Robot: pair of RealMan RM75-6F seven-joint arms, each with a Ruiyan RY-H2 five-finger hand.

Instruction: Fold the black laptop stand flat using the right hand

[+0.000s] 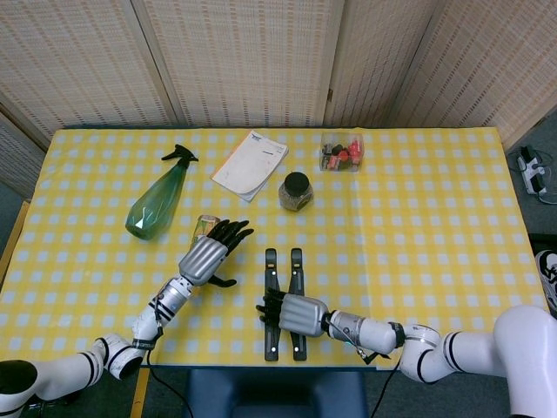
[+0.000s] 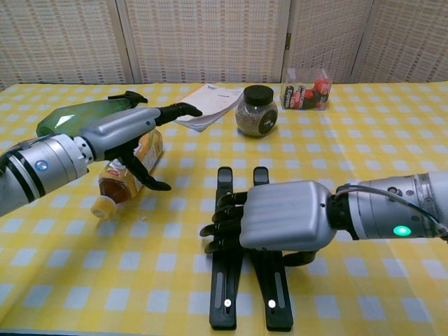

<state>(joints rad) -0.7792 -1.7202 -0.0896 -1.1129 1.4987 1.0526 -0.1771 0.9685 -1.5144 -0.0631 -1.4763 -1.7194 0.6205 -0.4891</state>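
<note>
Chest view, laptop stand (image 2: 225,183): the black stand is lying flat on the yellow checked tablecloth (image 2: 392,126) near the front edge, its two long bars side by side and pointing away from the robot.
Right hand (image 2: 269,217): it is resting palm-down across the middle of the stand, its dark fingers (image 2: 218,225) curling over the left bar; whether they are clamping the bar cannot be told.
Head view, same pair: the right hand (image 1: 296,313) is covering the stand (image 1: 283,266) at about mid-length.
Left hand (image 2: 129,129): it is hovering with fingers apart and holding nothing, above a small bottle (image 2: 122,178) that is lying on its side.
Spray bottle (image 1: 157,200): the green one is lying down at the left.
Booklet (image 1: 251,163): it is sitting behind the stand.
Jar (image 1: 296,191): dark-lidded, it is standing just right of the booklet.
Clear box (image 1: 341,151): it is sitting further back.
</note>
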